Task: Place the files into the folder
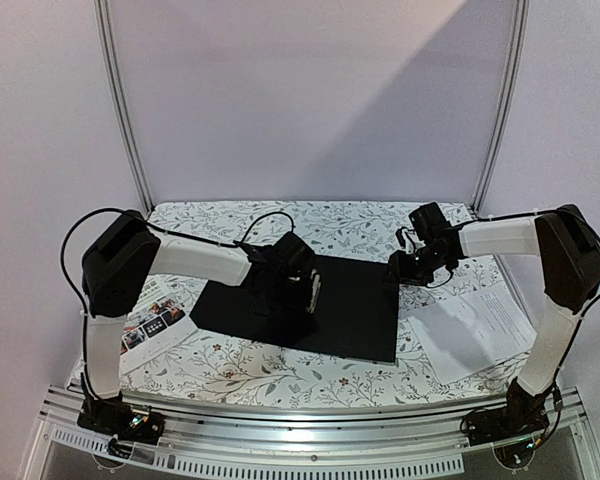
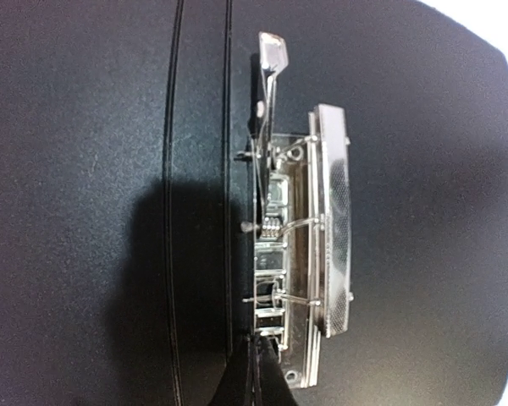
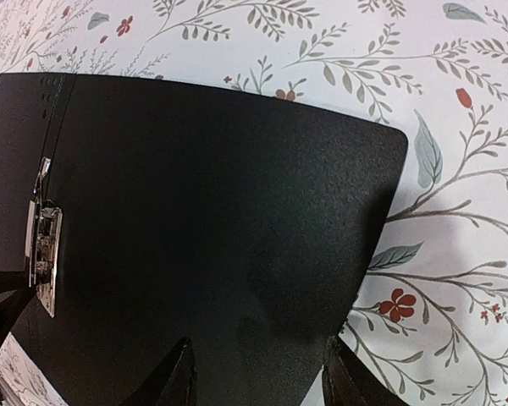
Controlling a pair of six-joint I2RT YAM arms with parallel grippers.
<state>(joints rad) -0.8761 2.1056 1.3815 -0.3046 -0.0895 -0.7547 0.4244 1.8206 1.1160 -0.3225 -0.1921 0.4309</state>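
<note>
The folder (image 1: 350, 310) lies open in the middle of the table (image 1: 380, 225), black side up. The left gripper (image 2: 256, 359) has its fingers pressed together on nothing, just beside one end of the metal clip (image 2: 322, 220), and the right gripper (image 3: 262, 376) has its fingers spread over the folder's right half. The shut fingers could bump the clip and push the folder away, or the clip could snap down with no paper under it. I count one folder, one clip and two files still outside it: one leaflet (image 1: 155, 325) on the near left and, I think, one white sheet (image 1: 470, 335) on the near right.
</note>
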